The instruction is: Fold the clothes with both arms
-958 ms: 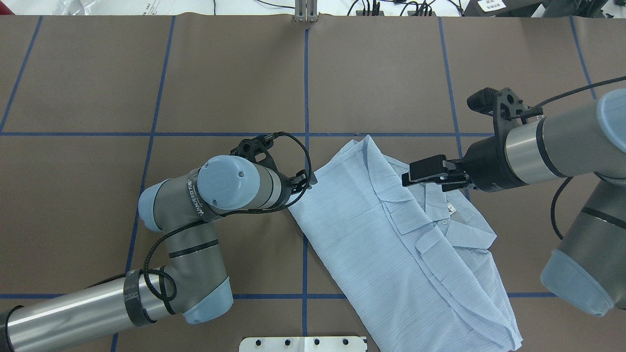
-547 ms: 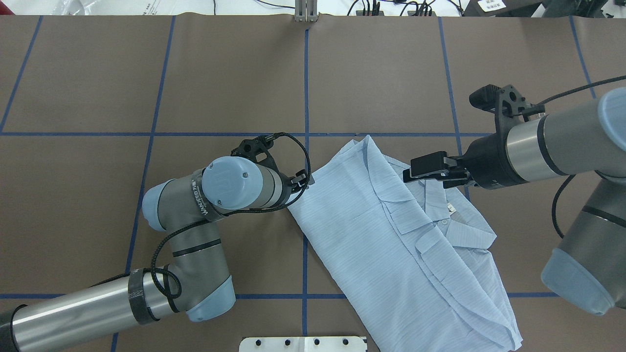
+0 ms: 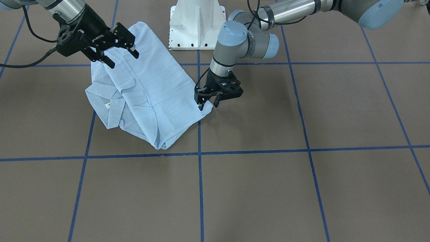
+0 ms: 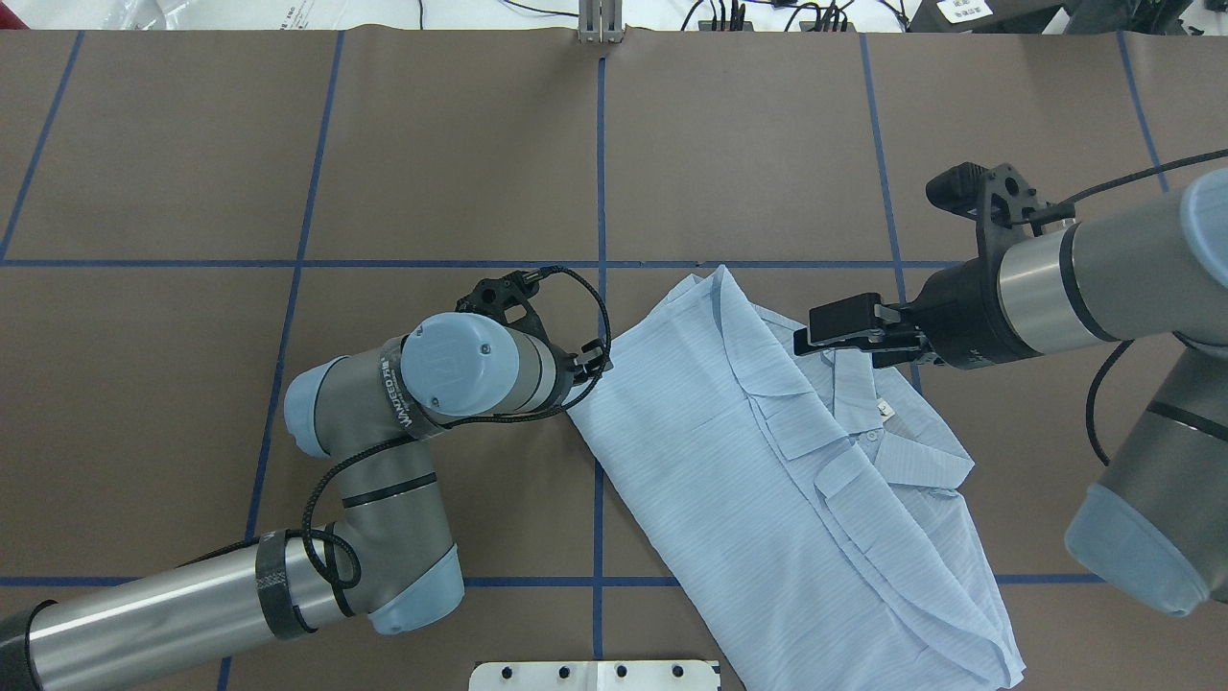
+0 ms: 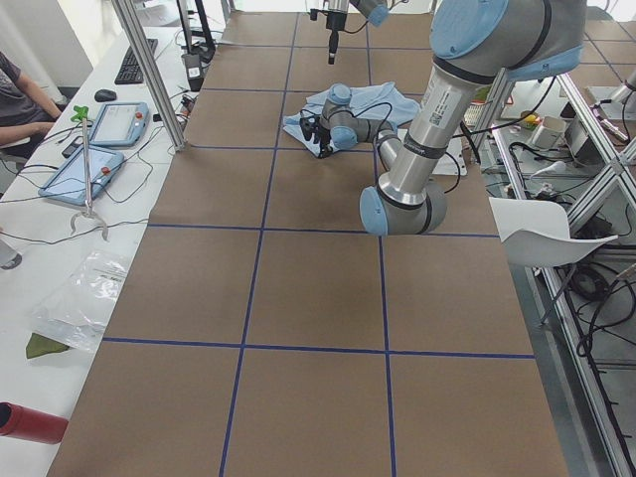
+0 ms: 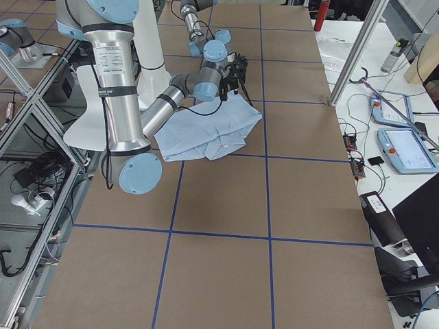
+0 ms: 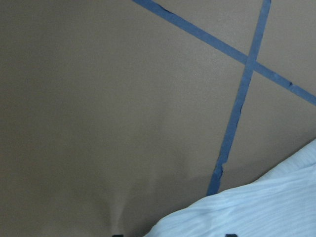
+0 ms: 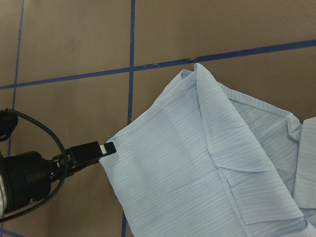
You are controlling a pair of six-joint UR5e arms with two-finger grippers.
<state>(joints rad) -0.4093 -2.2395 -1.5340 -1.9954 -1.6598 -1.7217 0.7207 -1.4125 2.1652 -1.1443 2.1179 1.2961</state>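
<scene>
Lying flat on the brown table [image 4: 192, 144], one light blue shirt [image 4: 729, 461] sits partly folded, set diagonally across the blue tape lines [image 4: 599, 192]. Its collar [image 4: 911, 456] shows one small white tag [image 4: 885, 409], and its opposite end lies just beside the white pedestal base [image 3: 198, 23]. Two arms flank the shirt, one on each side. The left arm [image 4: 451, 369] bends down to the shirt's outer corner on the collar end. There the left gripper [image 3: 208, 105] stands with its two fingers parted, one over the edge of the cloth and the other above bare table just beside it. Whether either finger touches the fabric cannot be told. The right arm [image 4: 1084, 278] reaches in from the shirt's other side. The right gripper [image 3: 123, 60] hangs above the shirt, clear of the cloth, with its two fingers spread wide and nothing between them.
</scene>
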